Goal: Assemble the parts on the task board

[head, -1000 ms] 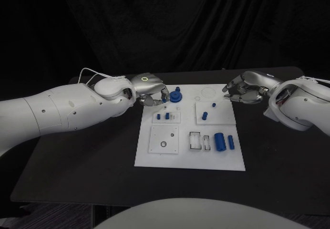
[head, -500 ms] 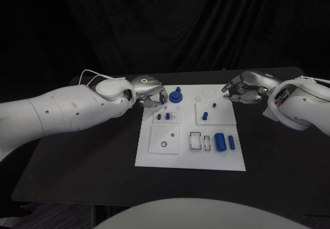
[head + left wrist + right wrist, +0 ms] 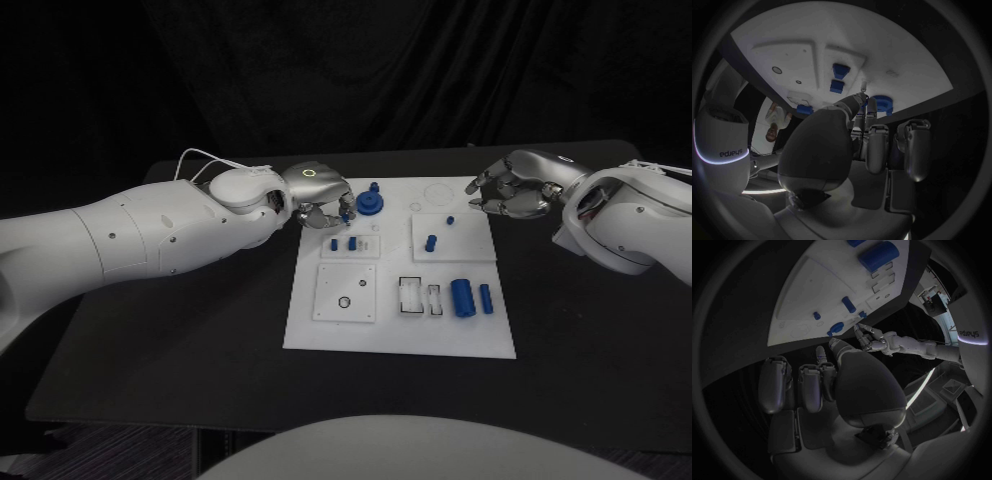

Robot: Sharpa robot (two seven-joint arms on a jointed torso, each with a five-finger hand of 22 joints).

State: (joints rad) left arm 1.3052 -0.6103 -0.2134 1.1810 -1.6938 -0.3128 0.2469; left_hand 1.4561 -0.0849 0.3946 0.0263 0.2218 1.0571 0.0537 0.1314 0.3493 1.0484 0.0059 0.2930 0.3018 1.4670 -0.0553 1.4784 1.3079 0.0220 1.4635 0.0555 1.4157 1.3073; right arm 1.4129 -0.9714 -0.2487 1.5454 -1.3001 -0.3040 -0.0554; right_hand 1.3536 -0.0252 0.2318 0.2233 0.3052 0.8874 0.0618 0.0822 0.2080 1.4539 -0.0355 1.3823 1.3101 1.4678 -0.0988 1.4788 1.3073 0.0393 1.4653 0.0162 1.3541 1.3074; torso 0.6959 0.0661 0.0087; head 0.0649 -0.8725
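Left hand (image 3: 320,195) hangs over the far left corner of the task board (image 3: 332,335), its fingers bent down toward the white surface just beside the round blue part with a peg on top (image 3: 371,203); in the left wrist view the same hand (image 3: 856,131) shows a thumb and a finger drawn close together with a thin pale tip between them, yet I cannot tell whether anything is truly pinched there or whether the fingers touch the board. Next along the board, two small blue parts (image 3: 343,243) stand side by side in a raised oblong plate just nearer than the hand, and nearer still lies a square plate with a dark ring (image 3: 343,301) on it. Toward the middle, a black-outlined slot (image 3: 411,294) sits beside a large blue cylinder (image 3: 460,297) and a slimmer blue cylinder (image 3: 485,297), both lying flat. Farther back, a blue peg (image 3: 430,241) stands on another square plate and a tiny blue part (image 3: 449,219) sits just beyond it. Right hand (image 3: 508,192) hovers at the far right corner of the board, fingers curled inward; the right wrist view shows this hand (image 3: 817,382) with fingers folded together and nothing visible in them.
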